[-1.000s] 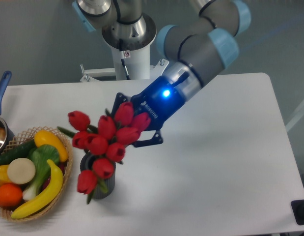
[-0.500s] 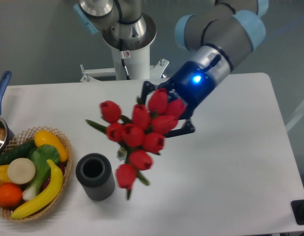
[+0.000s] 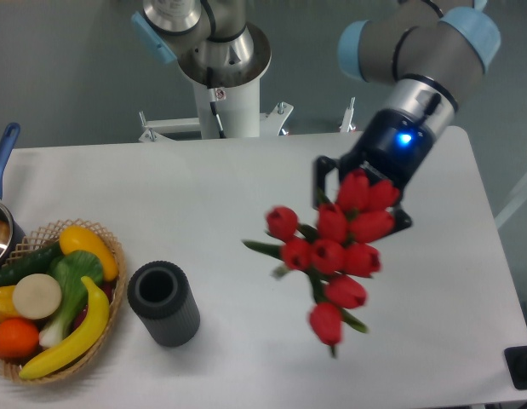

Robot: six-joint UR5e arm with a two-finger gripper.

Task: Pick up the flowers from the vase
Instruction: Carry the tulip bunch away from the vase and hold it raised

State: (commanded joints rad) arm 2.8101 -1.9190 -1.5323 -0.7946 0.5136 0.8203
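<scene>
Two black fingers of the tool (image 3: 358,198) close on the bunch of red tulip buds with green stems (image 3: 335,251), which hangs in the air above the white table (image 3: 433,324), clear of it. In the picture, well to the left of the tool on the table stands the dark grey ribbed cylindrical vase (image 3: 164,303), and beyond that the woven wicker basket of fruit and vegetables (image 3: 110,247).

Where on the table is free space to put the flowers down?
Bare tabletop lies between the vase and the flowers held by the gripper, and also along the back edge. The left side is crowded by the basket and pot.
</scene>
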